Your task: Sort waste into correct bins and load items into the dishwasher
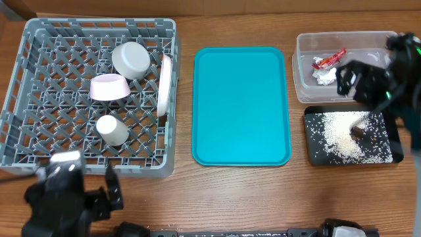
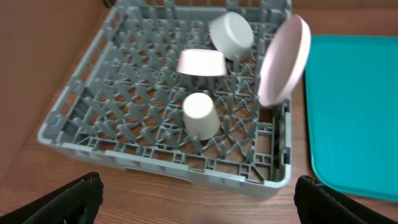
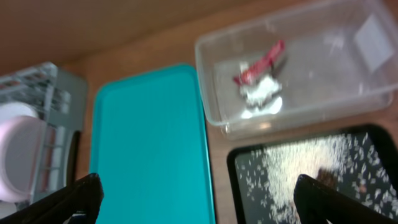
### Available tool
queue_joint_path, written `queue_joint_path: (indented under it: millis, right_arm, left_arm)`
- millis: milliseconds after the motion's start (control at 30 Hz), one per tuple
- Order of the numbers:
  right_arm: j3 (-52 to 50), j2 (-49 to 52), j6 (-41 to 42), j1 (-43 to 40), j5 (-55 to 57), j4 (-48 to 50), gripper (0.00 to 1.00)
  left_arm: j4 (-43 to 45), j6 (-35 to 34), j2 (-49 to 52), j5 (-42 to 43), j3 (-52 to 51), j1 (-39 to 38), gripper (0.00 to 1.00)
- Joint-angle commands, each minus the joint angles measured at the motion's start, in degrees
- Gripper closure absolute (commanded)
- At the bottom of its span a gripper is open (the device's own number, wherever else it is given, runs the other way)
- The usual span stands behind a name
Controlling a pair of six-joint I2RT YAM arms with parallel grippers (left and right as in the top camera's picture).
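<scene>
Left gripper point(image 2: 198, 196) released, empty; grey dish rack point(image 2: 161, 163) just ahead. Right gripper point(image 3: 198, 193) released, empty; black tray point(image 3: 235, 163) with rice grains point(image 3: 298, 158) beneath, toward right finger.

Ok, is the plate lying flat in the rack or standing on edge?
On edge: the plate stands tilted at the dish rack side nearest the teal tray.

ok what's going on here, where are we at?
Sorting looks about done. The rack holds the plate, standing on edge, the pink bowl, the grey bowl and the cup. The wrapper and paper wad lie in the clear tub; the rice and brown lump are on the black tray. The left arm hangs by the rack, the right arm over the bins. Both sets of jaws are open, holding nothing.
</scene>
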Motion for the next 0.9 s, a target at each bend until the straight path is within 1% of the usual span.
queue_joint_path:
  millis: [0,167,300,867]
  right_arm:
    - [-4.2,-6.4,-0.7,0.3,0.0,0.8,0.0]
    - [-10.2,-12.9,-0.5,0.3,0.0,0.4,0.0]
    - [-12.0,-15.5,-0.5,0.3,0.1,0.2,0.0]
    - [-12.0,-14.4,-0.5,0.3,0.0,-4.7,0.0]
  left_arm:
    - [0.0,-2.9,-4.2,-4.0,-1.5,-0.3,0.0]
    - [-1.6,-3.9,-7.2,-4.0,-2.3,-0.3,0.0]
    - [-1.8,-3.9,-7.1,-3.9,-2.3,-0.3,0.0]
    - [-1.8,-3.9,-7.1,-3.9,-2.3,-0.3,0.0]
